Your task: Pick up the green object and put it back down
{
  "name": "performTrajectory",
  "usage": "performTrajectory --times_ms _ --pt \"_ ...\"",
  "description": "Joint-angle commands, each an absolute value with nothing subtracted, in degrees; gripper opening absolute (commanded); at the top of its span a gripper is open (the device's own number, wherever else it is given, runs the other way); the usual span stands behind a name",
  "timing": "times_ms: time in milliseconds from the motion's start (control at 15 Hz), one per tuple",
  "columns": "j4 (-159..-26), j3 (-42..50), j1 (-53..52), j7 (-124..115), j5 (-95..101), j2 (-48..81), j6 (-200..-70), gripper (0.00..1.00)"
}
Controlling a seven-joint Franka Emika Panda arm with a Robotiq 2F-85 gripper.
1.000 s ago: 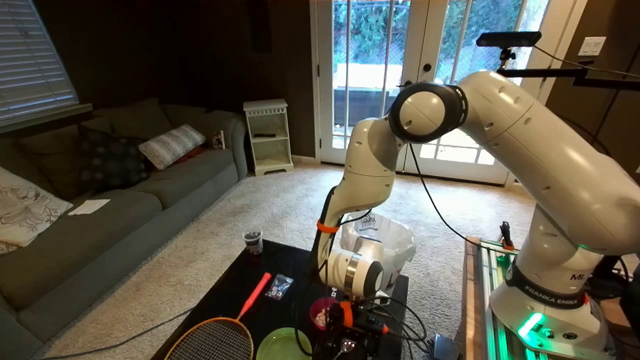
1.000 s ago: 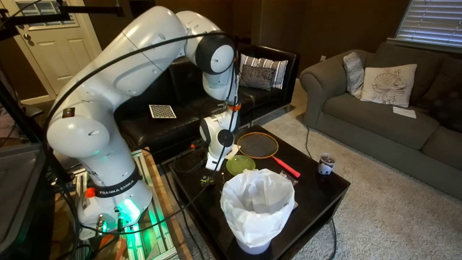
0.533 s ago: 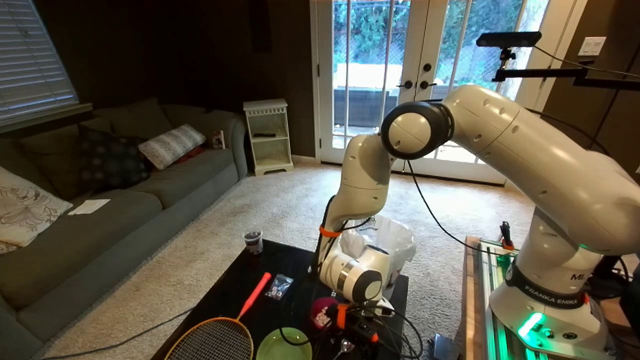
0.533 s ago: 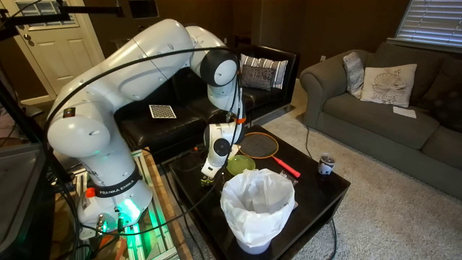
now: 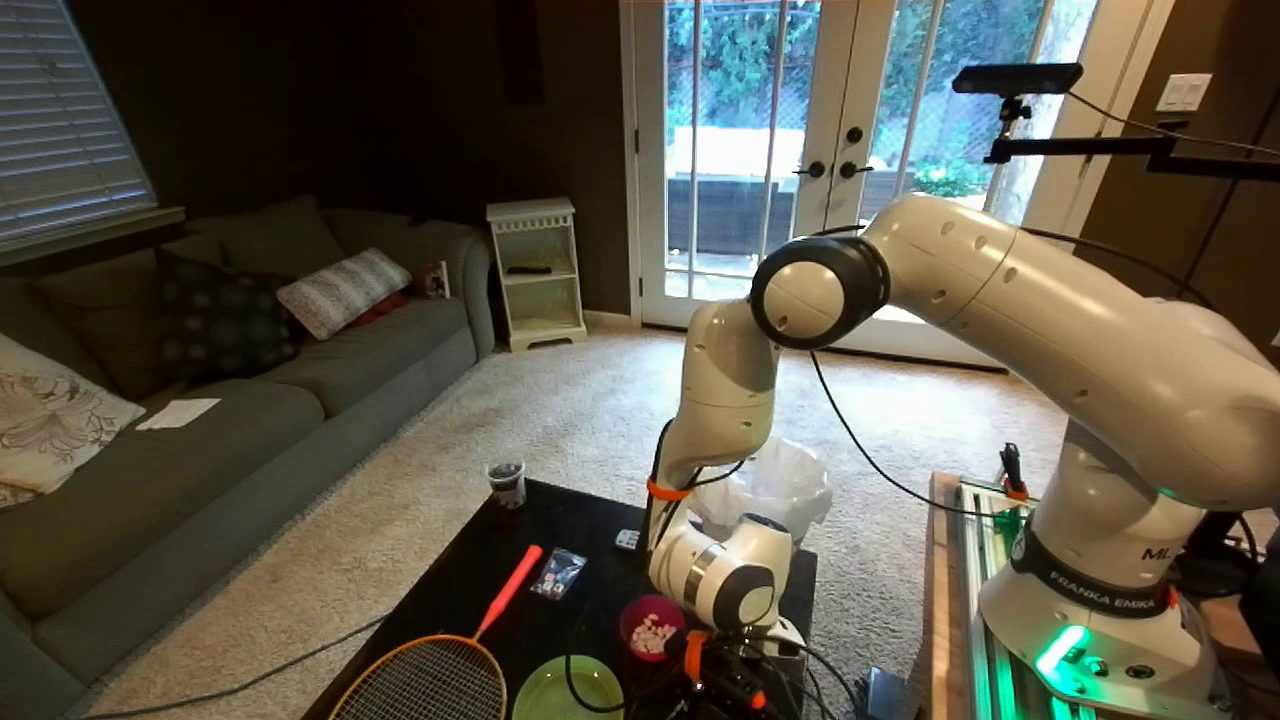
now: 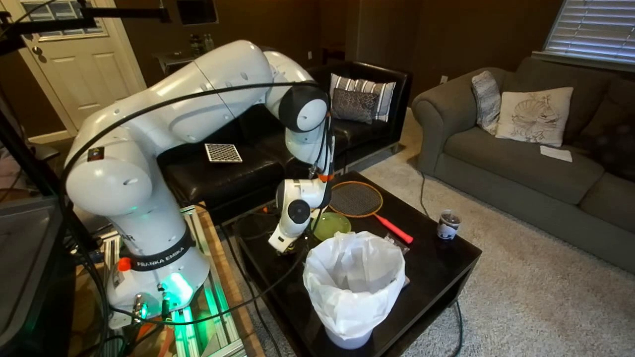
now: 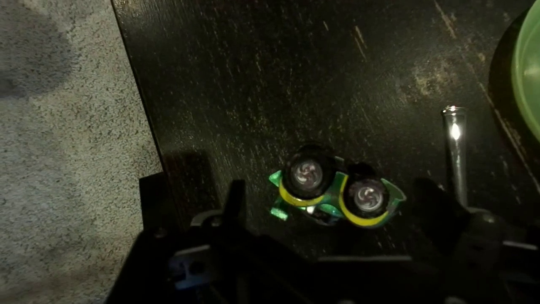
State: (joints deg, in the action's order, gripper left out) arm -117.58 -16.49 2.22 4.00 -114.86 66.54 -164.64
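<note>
In wrist view, the tool (image 7: 330, 190) stands spread. Inside its gap appears the green toy car (image 7: 336, 191), long axis almost across.

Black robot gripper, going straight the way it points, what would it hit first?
Likely the green, black-wheeled toy car, lined up between the jaws of the open gripper; depth is unclear.

This is a home living room. In an exterior view, a sofa (image 5: 265, 425) with cushions (image 5: 343, 292) stands left, glass doors (image 5: 840, 150) upper right, carpet (image 5: 560, 410) between them.
</note>
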Motion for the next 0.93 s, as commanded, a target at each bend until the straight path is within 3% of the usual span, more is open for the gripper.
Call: performTrajectory --times_ms 0,867 --pt "-113.82 -15.73 1.06 3.86 -119.66 69.47 -164.77 1.00" --pt "-110.72 -15.44 1.66 1.08 -123.03 73.50 -164.28 1.00"
